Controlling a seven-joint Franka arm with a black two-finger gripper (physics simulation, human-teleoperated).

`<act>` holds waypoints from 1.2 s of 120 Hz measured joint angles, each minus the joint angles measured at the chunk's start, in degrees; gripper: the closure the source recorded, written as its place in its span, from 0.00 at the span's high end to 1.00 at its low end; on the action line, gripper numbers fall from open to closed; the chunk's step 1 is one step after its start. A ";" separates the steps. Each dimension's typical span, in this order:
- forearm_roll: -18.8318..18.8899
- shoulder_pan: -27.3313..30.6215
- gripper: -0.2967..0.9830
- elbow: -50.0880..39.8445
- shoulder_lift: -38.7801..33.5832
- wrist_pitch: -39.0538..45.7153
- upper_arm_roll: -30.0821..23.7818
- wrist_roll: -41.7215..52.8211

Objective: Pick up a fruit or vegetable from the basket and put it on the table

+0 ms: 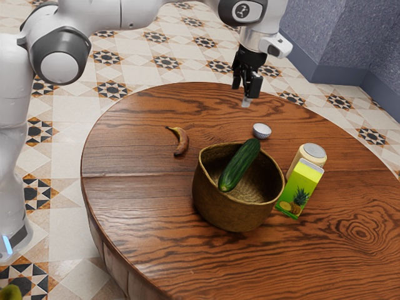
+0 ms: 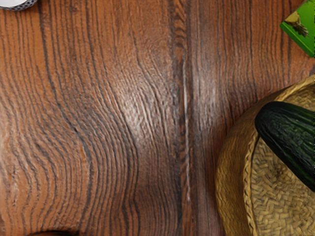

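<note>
1. Tiled floor [image 1: 206,42] lay around a round, wood-grained table [image 1: 137,206].
2. Woven basket [image 1: 228,215] stood on the table, open-topped; in it, the cucumber [image 1: 240,165], likely target, slanted across the mouth.
3. Gripper [image 1: 246,99] hung over the table, well apart from the basket. Spread or pressed together: could not tell.
4. Step, as judged: the approach, pick not yet made. Next move called for travel over the basket, alignment across the cucumber's width, then a descent clear of the rim.
5. Cucumber looked long, dark green, glossy, lightly ridged, blunt-ended.
</note>
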 joint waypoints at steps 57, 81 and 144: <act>-0.76 0.21 0.77 0.18 -0.12 -0.93 -3.91 -2.85; -3.21 -0.23 0.77 4.63 3.20 -2.27 -9.10 -12.87; -2.69 -3.13 0.77 10.54 11.52 -2.18 -9.55 -43.34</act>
